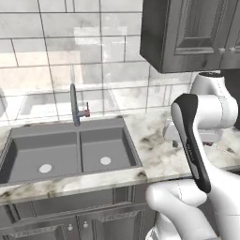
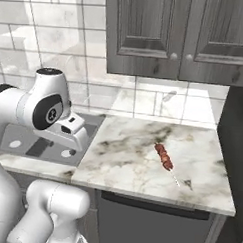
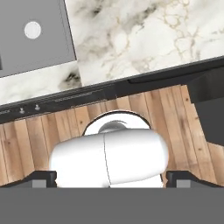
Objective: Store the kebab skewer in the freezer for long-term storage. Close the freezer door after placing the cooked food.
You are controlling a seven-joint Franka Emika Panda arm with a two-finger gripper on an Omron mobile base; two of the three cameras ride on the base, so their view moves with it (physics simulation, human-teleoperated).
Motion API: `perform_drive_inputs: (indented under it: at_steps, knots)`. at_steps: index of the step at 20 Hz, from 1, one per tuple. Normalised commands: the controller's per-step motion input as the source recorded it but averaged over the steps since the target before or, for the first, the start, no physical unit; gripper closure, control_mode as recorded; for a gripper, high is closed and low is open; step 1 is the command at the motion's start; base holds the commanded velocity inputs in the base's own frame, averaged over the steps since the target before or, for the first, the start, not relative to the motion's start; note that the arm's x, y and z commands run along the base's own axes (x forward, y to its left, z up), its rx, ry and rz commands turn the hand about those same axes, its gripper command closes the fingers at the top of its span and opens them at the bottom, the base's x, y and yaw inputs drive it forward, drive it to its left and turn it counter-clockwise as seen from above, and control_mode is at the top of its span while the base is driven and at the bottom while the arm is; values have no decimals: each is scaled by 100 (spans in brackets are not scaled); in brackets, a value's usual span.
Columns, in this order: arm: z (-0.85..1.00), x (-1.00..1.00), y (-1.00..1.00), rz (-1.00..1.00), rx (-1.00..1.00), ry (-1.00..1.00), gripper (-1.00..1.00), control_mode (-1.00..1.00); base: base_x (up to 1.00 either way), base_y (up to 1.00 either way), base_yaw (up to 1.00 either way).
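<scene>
One kebab skewer [image 2: 164, 157] lies on my marble counter [image 2: 127, 159] at about three o'clock from the two-basin sink [image 1: 70, 152], under dark wall cabinets [image 2: 177, 36]; I cannot tell how the gripper's jaws stand.

A double-bowl sink [image 1: 70, 152] is sitting in the counter [image 2: 142, 159], with a faucet [image 1: 74, 105] standing behind it against the tiled wall [image 1: 56, 47]. To the right of the sink, a kebab skewer [image 2: 164, 158] is lying flat on the counter. Wall cabinets [image 2: 177, 36] are hanging above that stretch. Base cabinets [image 1: 70, 215] are sitting under the sink. A wooden floor [image 3: 52, 131] is running in front of the counter.
</scene>
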Motion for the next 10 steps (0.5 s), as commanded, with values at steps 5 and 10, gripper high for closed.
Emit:
perform_drive_inputs:
  at_steps: [5,10]
  knots:
    - [0,0,0,0,0,0,-100,100,0,-78,0]
    - [0,0,0,0,0,0,-100,100,0,-69,0]
